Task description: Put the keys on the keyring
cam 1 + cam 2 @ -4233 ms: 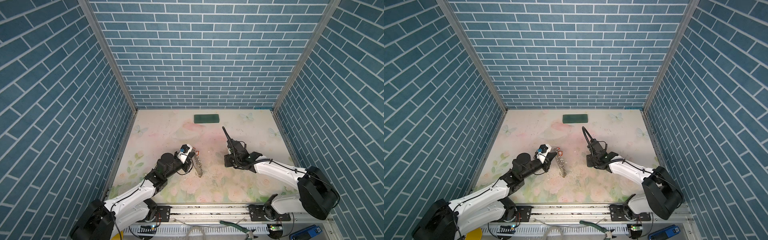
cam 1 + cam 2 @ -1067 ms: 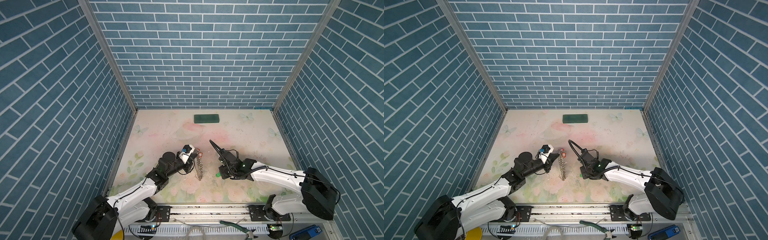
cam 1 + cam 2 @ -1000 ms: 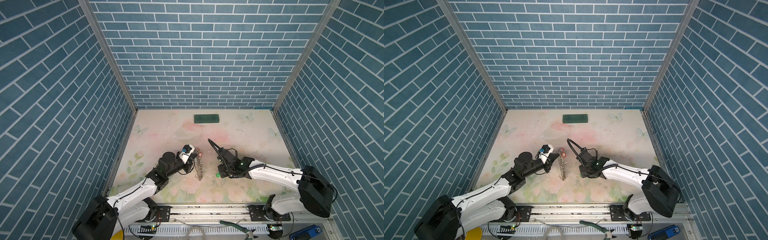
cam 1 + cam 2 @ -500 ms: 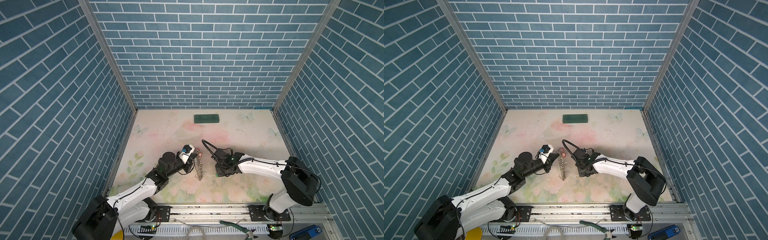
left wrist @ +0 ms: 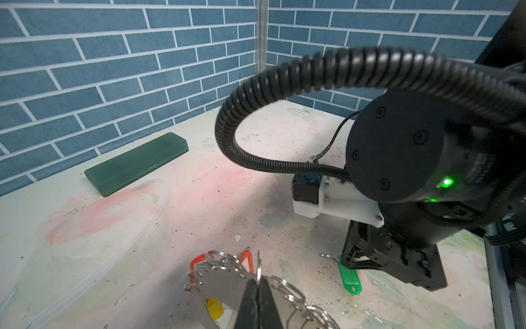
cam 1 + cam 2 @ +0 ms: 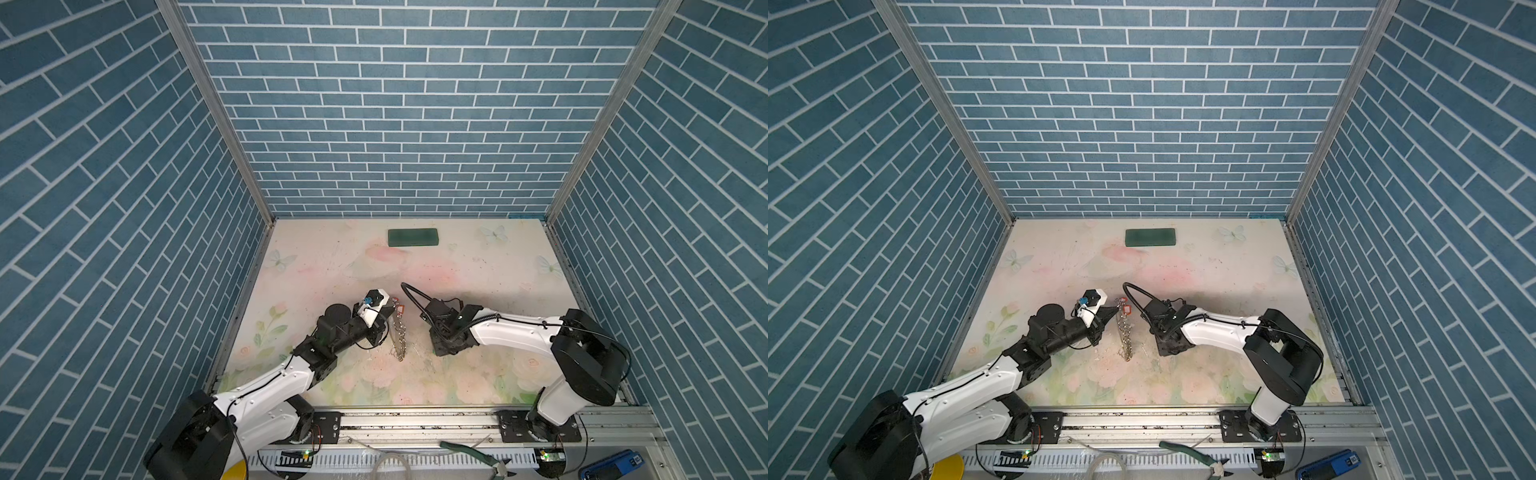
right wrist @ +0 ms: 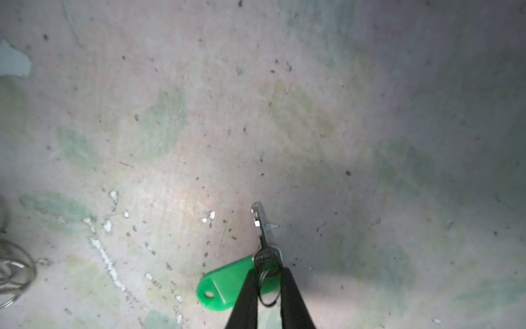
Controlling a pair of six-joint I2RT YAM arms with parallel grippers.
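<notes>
Two claws work near the front middle of the pale, floral-printed desk [image 6: 498, 270].

1. Left claw [image 5: 257, 283]: the fingers are pressed together on the rim of the keyring [image 5: 222, 284], a large dark grey flat hoop fringed with small silver split rings. In both top views the keyring is held upright and edge-on, with its lower end at or just above the desk.
2. Tags at the keyring: a red plastic tag [image 5: 197, 260] and an orange plastic tag [image 5: 250, 260] show behind the upper rim. A yellow plastic tag [image 5: 215, 309] shows below the hoop.
3. Right claw [image 7: 269, 272]: it points down at the desk just right of the keyring and apart from it. Its fingers flank the head of a small silver metal key [image 7: 263, 228] that carries an oblong green plastic tag [image 7: 225, 284], and they appear to pinch that head. This green-tagged key is not on the keyring, and its tag lies flat on the desk beside the fingers.
4. A dark green rectangular block [image 6: 412, 238] lies near the back wall, well apart from both claws.
</notes>
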